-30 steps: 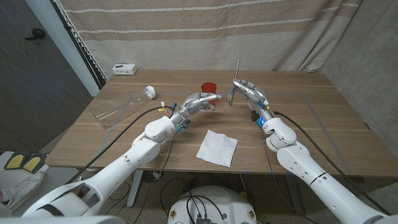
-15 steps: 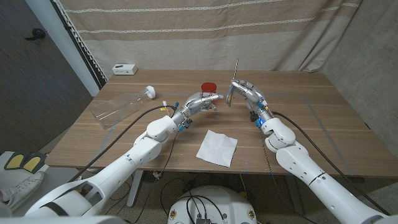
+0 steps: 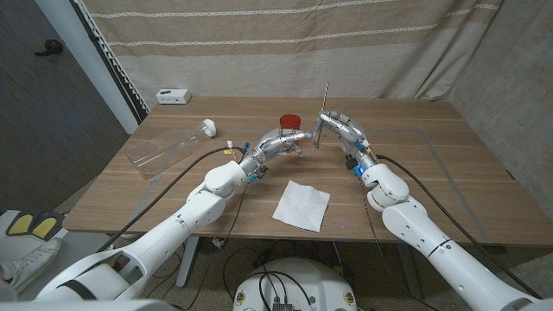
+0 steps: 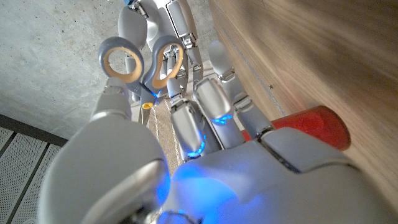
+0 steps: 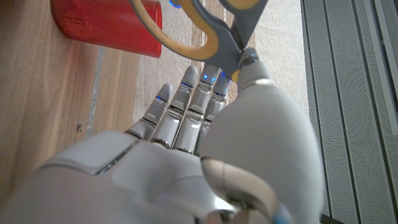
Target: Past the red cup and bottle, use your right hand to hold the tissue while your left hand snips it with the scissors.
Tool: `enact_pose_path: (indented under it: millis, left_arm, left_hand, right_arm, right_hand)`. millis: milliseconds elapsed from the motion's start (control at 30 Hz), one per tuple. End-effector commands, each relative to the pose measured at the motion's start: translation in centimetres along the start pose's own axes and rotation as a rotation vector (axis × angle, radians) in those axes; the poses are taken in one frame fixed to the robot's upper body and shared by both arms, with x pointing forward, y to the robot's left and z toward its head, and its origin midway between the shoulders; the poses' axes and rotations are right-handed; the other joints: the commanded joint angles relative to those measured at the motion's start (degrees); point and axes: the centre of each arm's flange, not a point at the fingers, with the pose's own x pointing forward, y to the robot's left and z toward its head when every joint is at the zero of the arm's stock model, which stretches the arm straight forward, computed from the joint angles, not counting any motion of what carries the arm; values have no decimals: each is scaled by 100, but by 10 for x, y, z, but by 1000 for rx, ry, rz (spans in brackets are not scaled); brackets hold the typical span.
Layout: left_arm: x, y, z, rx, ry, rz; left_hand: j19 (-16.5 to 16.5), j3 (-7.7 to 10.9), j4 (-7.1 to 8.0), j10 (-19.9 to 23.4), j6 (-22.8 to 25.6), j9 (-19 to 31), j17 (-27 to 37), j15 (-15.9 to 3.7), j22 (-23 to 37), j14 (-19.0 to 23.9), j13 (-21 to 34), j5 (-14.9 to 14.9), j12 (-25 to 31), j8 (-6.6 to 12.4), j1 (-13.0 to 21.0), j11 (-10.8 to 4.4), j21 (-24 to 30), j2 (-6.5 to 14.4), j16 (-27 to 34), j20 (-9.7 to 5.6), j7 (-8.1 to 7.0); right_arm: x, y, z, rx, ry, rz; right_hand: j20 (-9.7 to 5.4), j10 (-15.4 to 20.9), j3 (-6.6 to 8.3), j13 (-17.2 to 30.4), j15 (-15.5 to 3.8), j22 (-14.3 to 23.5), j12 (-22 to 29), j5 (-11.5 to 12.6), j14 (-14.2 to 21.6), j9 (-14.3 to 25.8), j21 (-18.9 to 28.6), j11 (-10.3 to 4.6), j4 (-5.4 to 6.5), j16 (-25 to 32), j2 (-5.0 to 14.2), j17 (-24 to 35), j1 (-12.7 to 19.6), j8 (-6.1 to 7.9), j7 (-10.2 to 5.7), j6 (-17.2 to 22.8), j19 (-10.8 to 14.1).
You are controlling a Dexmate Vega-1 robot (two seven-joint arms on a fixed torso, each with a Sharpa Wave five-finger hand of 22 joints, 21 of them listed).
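Both hands have crept closer together over the last second: our left hand (image 3: 285, 141) has reached a little further toward the right hand (image 3: 339, 126), and the scissors (image 3: 323, 112) have drifted slightly left with it. Tissue and cup have not shifted.

Right hand holds the scissors above the table (image 3: 449, 164), blades pointing up, grey-and-yellow handle loops down by the fingers. In the left wrist view the two loops (image 4: 142, 61) sit just beyond our left fingertips (image 4: 217, 53); whether they touch we cannot tell. Left hand has its fingers stretched forward and holds nothing.

Red cup (image 3: 291, 121) stands just behind the left hand, between the two hands; it also shows in the right wrist view (image 5: 107, 25).

White tissue (image 3: 302, 205) lies flat on the table near the front edge, well apart from both hands, untouched.

Clear bottle (image 3: 168, 147) with a white cap lies on its side at the table's left. Small white box (image 3: 173, 96) sits at the far left corner.
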Motion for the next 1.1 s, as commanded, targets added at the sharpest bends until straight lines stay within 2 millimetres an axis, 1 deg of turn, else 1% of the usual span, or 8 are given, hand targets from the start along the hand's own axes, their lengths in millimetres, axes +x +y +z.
enact_pose_path:
  millis: [33, 267, 333, 367, 400, 533, 567, 1100]
  left_arm:
    - [1, -1, -1, 12, 4, -6]
    - [3, -1, -1, 18, 4, -11]
    - [3, 0, 0, 21, 4, -12]
    - [3, 0, 0, 23, 3, -14]
    - [3, 0, 0, 23, 3, -14]
    - [4, 0, 0, 30, 4, -16]
    - [4, 0, 0, 31, 4, -15]
    - [3, -3, 3, 49, 1, -15]
  left_hand:
    - [-46, 5, 31, 26, -30, 7, 16, -18, 5, 4, 28, -16, 35, -10, 54, 3, 22, 10, 44, -667, -7]
    - [-52, -3, 39, 17, -53, 6, 4, -19, -25, -15, 8, -17, 16, -13, 38, 5, 31, -1, 35, -667, 19]
    - [-52, -3, 38, 21, -62, 6, -2, -19, -26, -22, 21, -16, 26, -15, 40, 0, 35, -3, 30, -669, 19]
    - [-64, -2, 34, 17, -77, 5, -1, -19, -40, -22, 5, -15, 14, -16, 48, 10, 37, -7, 32, -671, 21]
    - [-61, -2, 33, 20, -86, 5, 3, -19, -40, -18, 14, -15, 21, -19, 49, 5, 42, -7, 37, -670, 19]
    - [-68, -1, 30, 23, -78, 5, -3, -19, -38, -24, 36, -14, 37, -11, 55, -5, 53, -11, 33, -672, 57]
    - [-76, -1, 28, 13, -77, 5, 7, -19, -37, -14, 11, -14, 15, -8, 60, 12, 61, -14, 45, -672, 51]
    - [-97, 2, 23, 15, -64, 2, 10, -19, -79, -20, 10, -15, 17, 6, 86, 1, 118, -21, 68, -672, 40]
  right_arm:
    - [1, 2, -2, -12, 5, 10]
    - [2, 3, -2, -27, 3, 11]
    - [2, 3, -2, -31, 4, 13]
    - [2, 3, -2, -42, 2, 20]
    - [2, 3, -2, -42, 2, 20]
    - [2, 4, -1, -58, 3, 16]
    - [2, 4, -1, -60, 4, 16]
    - [-3, 5, 3, -96, 0, 14]
  right_hand:
    - [-173, 513, 7, 20, -926, 11, 15, 29, -36, 15, -5, -507, 33, -20, 672, 28, 634, 44, -110, 125, -45]
    - [-166, 522, 4, 7, -927, 3, 6, 33, -48, 6, -1, -505, 30, -26, 668, 35, 635, 51, -119, 132, -54]
    - [-140, 520, 3, 1, -926, 0, 0, 34, -48, 2, -5, -505, 30, -26, 669, 38, 635, 58, -136, 145, -71]
    - [-95, 534, -2, -34, -924, -6, -19, 38, -61, -11, -6, -497, 30, -30, 665, 47, 632, 101, -199, 246, -102]
    - [-114, 543, -7, -32, -924, -11, -17, 40, -61, -20, 2, -501, 29, -28, 660, 56, 630, 116, -205, 282, -95]
    - [-109, 551, -16, -60, -925, -16, -35, 45, -69, -34, 5, -494, 21, -30, 641, 65, 632, 131, -202, 318, -103]
    - [-107, 554, -18, -60, -925, -17, -34, 46, -71, -38, 6, -494, 19, -30, 635, 68, 633, 132, -205, 320, -106]
    - [-106, 568, -26, -126, -928, -31, -81, 75, -50, -93, 14, -492, -1, -14, 610, 105, 659, 153, -225, 394, -134]
